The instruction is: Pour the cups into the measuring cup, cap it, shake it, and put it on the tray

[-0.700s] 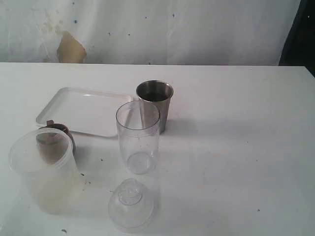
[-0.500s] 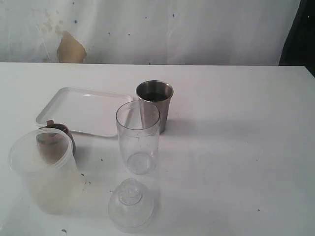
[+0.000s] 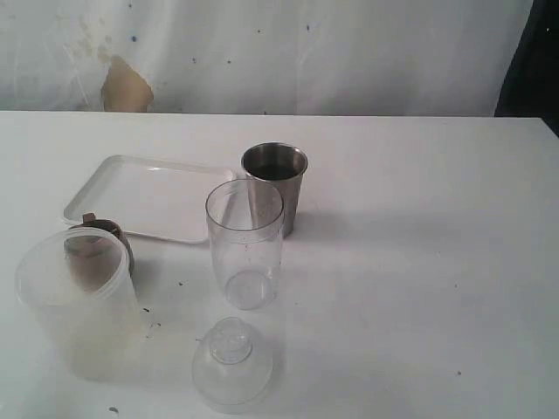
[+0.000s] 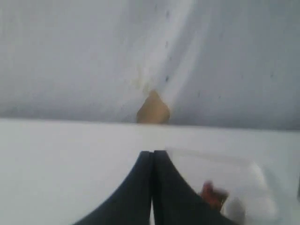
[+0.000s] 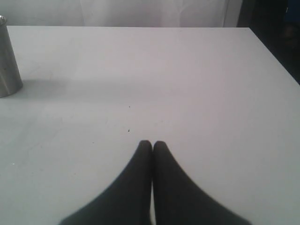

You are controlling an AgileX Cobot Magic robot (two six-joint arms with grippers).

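Pouring not begun: measuring cup (image 3: 244, 244) stands uncapped and looks empty; left gripper (image 4: 152, 154) and right gripper (image 5: 152, 144) are both clenched on nothing, neither near it. Next move calls for opening 1 gripper and taking a cup. Count: 2 cups, steel tumbler (image 3: 274, 185) just behind it and brown cup (image 3: 109, 229) to its left, half hidden by 1 cloudy tub (image 3: 79, 305), contents unclear; 1 domed lid (image 3: 231, 362) just in front; 1 tray (image 3: 148, 196) behind-left.

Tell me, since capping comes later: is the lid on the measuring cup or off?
Off. The measuring cup stands upright, rim open; the domed lid lies separately on the table, nearer the camera.
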